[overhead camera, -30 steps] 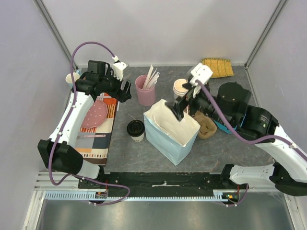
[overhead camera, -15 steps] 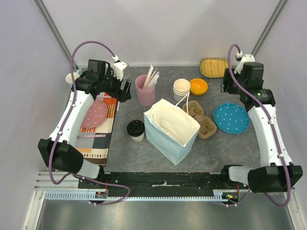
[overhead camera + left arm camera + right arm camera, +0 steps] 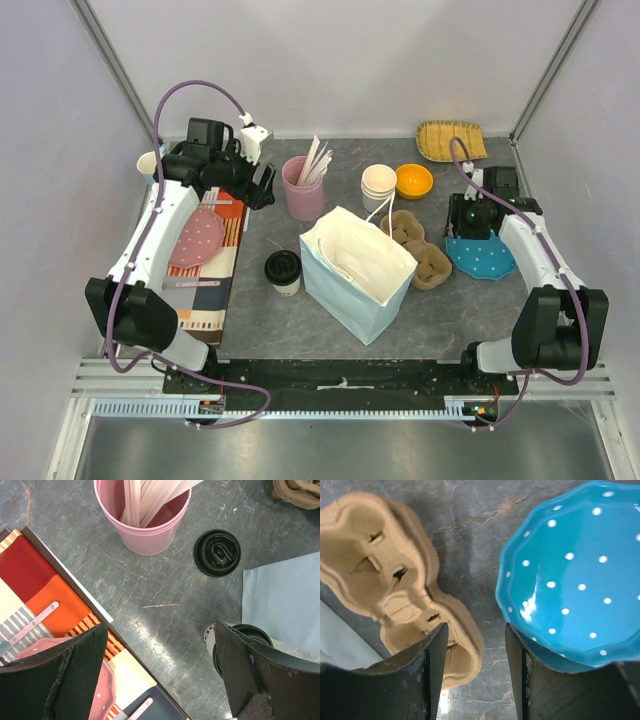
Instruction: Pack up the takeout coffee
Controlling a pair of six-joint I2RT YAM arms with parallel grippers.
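Grey tabletop [image 3: 270, 328]: all items below stand on it

Pale blue paper bag [image 3: 358, 275]: centre, upright, mouth open upward

L gripper [image 3: 160, 630]: hovers over tabletop btwn striped mat [image 3: 195, 300] and pink cup [image 3: 303, 195] of sticks. Jaws spread wide, nothing btwn them

R gripper [image 3: 476, 627]: hangs low over the gap btwn blue dotted plate [image 3: 575, 580] and cardboard carrier [image 3: 385, 555]. Jaws part-way apart, gap empty, no hold on anything

Takeout coffee [image 3: 283, 271]: on tabletop, btwn mat's right edge and bag's left side, just beside bag; contact w/ bag cannot be told. Stands upright, long axis vert., black lid on top facing up. Neither gripper touches it

Round black lid [image 3: 217, 553]: L wrist view only, separate item, lies flat on tabletop btwn pink cup and bag
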